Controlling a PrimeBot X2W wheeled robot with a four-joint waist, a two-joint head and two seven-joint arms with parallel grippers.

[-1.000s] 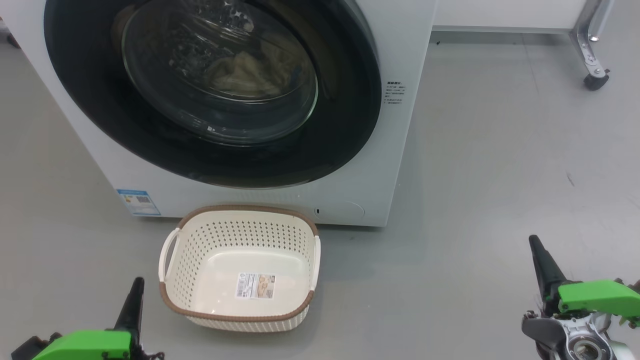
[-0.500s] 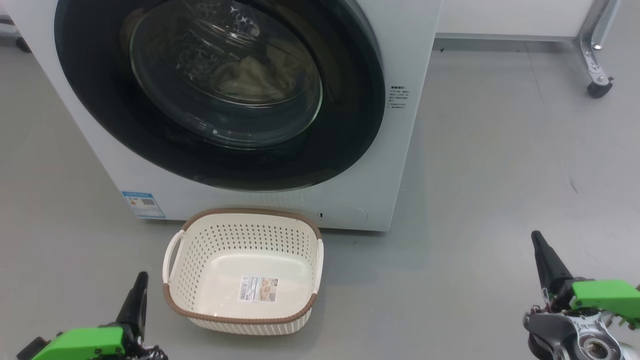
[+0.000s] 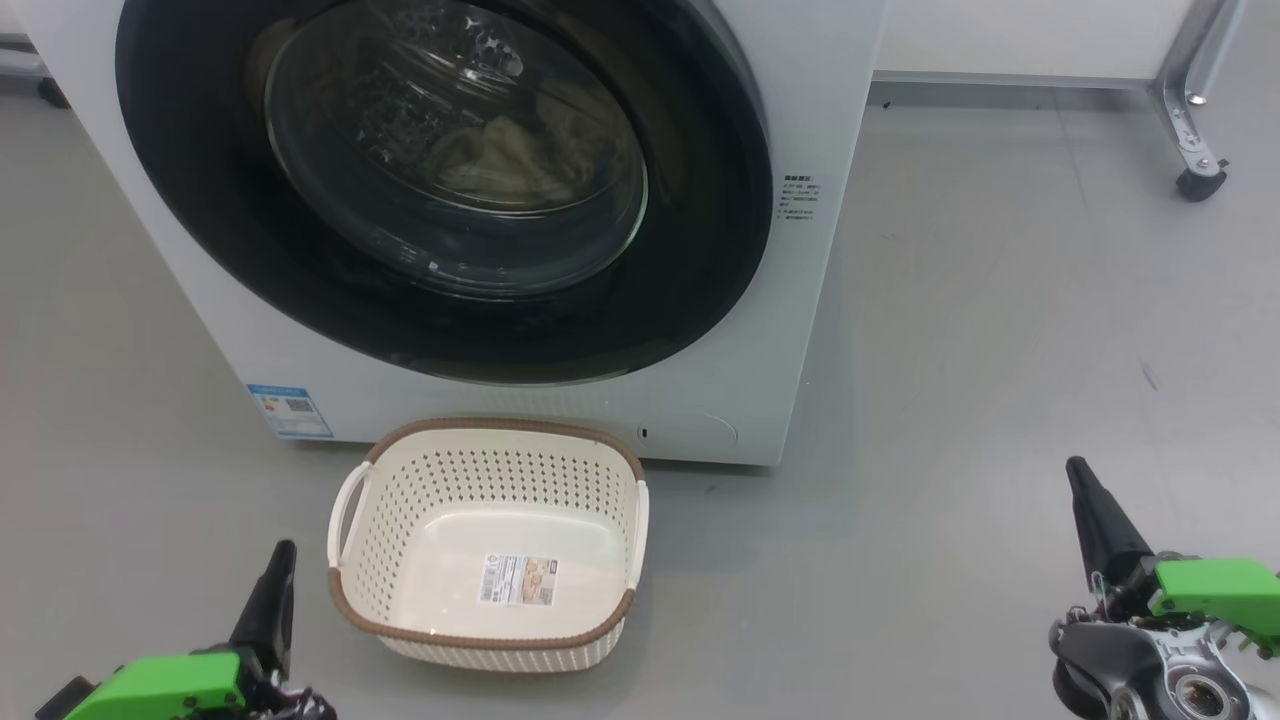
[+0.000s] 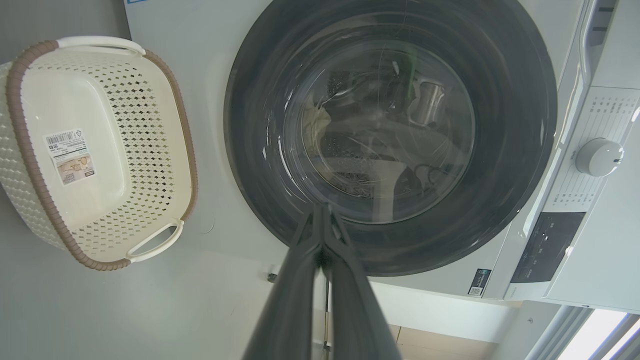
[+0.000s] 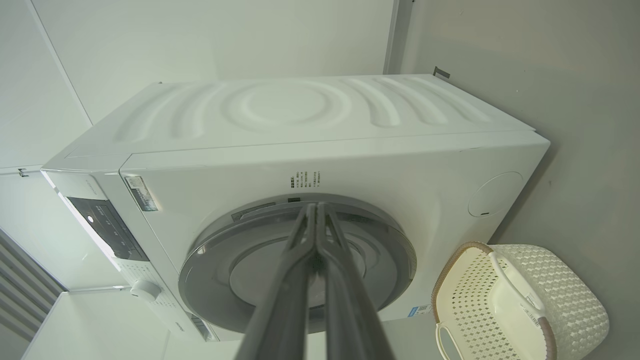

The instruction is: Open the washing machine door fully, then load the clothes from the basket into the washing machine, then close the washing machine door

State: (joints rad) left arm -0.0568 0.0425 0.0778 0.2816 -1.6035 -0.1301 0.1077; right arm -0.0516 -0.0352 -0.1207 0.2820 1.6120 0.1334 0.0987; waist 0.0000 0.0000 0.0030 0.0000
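Note:
The white washing machine point(image 3: 770, 330) stands ahead with its door point(image 3: 700, 270) flat against the front, a black ring around glass. Cream clothes point(image 3: 510, 160) lie inside the drum, seen through the glass. On the floor in front sits the basket point(image 3: 500, 428), holding nothing but its paper label. My left gripper point(image 3: 284, 552) is shut, low and left of the basket. My right gripper point(image 3: 1075, 468) is shut too, far to the right over bare floor. In the wrist views the left gripper point(image 4: 322, 207) and the right gripper point(image 5: 315, 206) each show their fingers pressed together, pointing at the door point(image 4: 510, 150).
Grey floor point(image 3: 1000, 350) spreads to the right of the machine. A metal leg with a caster point(image 3: 1195, 182) stands at the back right. The machine's control panel carries a white dial point(image 4: 598, 157). A white wall sits behind the washing machine point(image 5: 300, 110).
The head camera has tilted a little, so the whole scene sits slightly lower and to the right. Both grippers stay shut and low; the door and the basket have not moved.

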